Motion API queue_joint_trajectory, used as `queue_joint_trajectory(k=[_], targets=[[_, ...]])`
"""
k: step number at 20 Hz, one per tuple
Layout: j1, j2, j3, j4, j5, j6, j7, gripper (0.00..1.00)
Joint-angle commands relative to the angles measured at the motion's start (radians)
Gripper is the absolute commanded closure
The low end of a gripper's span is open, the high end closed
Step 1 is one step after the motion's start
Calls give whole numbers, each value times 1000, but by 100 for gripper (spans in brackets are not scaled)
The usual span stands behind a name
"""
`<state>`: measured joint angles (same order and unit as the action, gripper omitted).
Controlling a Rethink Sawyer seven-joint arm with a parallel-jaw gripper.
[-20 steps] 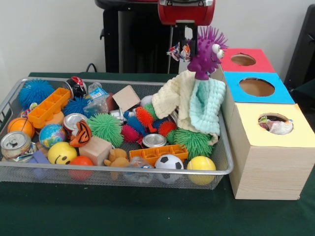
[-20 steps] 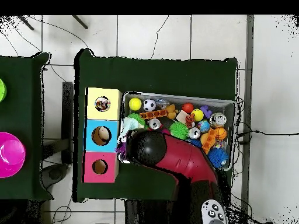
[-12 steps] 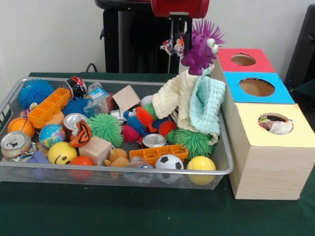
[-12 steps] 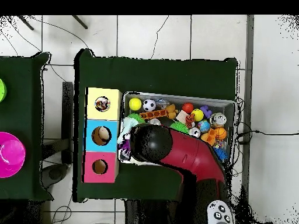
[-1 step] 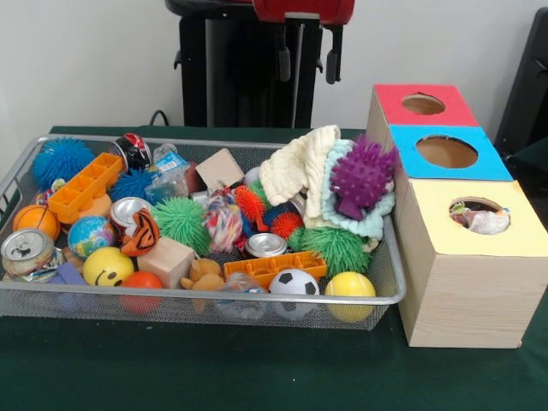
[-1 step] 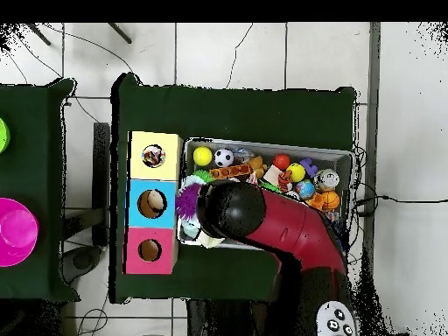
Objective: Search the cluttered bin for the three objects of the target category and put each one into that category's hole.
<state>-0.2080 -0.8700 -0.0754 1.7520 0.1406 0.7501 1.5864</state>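
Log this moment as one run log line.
hand: open, empty, raised | purple spiky toy: on cloths in bin | yellow hole: occupied

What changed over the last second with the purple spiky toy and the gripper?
The gripper let go of the purple spiky toy, which fell onto the cloths at the bin's box end. A small multicoloured wrapper also dropped among the balls. The gripper now hangs open and empty, shifted away from the boxes. Boxes and bin stayed put.

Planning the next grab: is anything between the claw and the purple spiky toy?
Nothing visible. The open claw hangs above the bin, and the purple spiky toy lies uncovered on top of the cloths, below it and toward the boxes.
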Motion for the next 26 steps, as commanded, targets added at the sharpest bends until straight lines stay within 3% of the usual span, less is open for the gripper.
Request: queue_joint_trajectory(k=[1,6,11,14,19,26], targets=[[-15,21,17,-27,-13,60,146,0],[-22,42,19,-34,-21,20,138,0],[-74,201,43,-70,-68,-197,92,0],[-102,270,58,-116,-94,-274,53,0],[-144,355,82,-206,-141,-324,-16,0],[-203,414,129,-299,-209,-324,-74,0]])
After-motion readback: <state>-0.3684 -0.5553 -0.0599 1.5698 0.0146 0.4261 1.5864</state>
